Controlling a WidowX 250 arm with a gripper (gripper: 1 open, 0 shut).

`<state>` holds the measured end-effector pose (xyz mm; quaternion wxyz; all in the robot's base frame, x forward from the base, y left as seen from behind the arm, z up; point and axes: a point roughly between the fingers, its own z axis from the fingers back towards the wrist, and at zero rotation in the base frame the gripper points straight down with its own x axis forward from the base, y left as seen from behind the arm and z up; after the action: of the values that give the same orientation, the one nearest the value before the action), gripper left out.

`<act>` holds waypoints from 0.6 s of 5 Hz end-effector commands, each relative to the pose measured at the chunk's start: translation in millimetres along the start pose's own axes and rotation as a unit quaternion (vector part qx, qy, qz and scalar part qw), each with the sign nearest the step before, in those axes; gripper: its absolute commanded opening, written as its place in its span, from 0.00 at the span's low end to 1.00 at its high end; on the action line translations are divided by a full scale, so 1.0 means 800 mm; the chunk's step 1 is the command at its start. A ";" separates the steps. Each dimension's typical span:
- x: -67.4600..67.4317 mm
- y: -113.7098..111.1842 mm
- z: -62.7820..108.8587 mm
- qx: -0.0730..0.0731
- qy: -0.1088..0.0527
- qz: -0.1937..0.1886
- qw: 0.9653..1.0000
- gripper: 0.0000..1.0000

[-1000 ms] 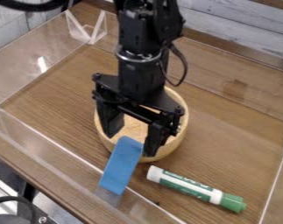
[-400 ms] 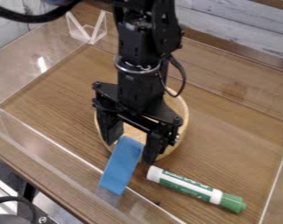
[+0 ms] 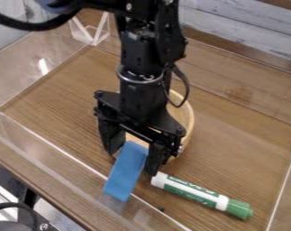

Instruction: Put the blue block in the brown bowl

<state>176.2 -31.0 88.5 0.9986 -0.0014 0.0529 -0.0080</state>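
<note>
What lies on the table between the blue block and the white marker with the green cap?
Nothing: in the camera view only a bare strip of wooden table separates the blue block from the marker.

The blue block (image 3: 127,175) is flat, long and plain mid-blue, lying on the counter (image 3: 63,99) with its far end just before the bowl (image 3: 184,127). The bowl is round, tan wood, upright, largely hidden behind the arm.

Open tool (image 3: 138,147) astride blue block (image 3: 126,173), before brown bowl (image 3: 184,127).
</note>
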 end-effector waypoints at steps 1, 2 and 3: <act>0.003 -0.003 0.004 -0.001 -0.011 -0.006 1.000 1.00; 0.002 -0.004 0.001 -0.002 -0.011 -0.007 1.000 1.00; 0.002 -0.004 -0.001 -0.004 -0.010 -0.007 1.000 1.00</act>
<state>173.1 -32.7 83.0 0.9984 -0.0043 0.0556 -0.0114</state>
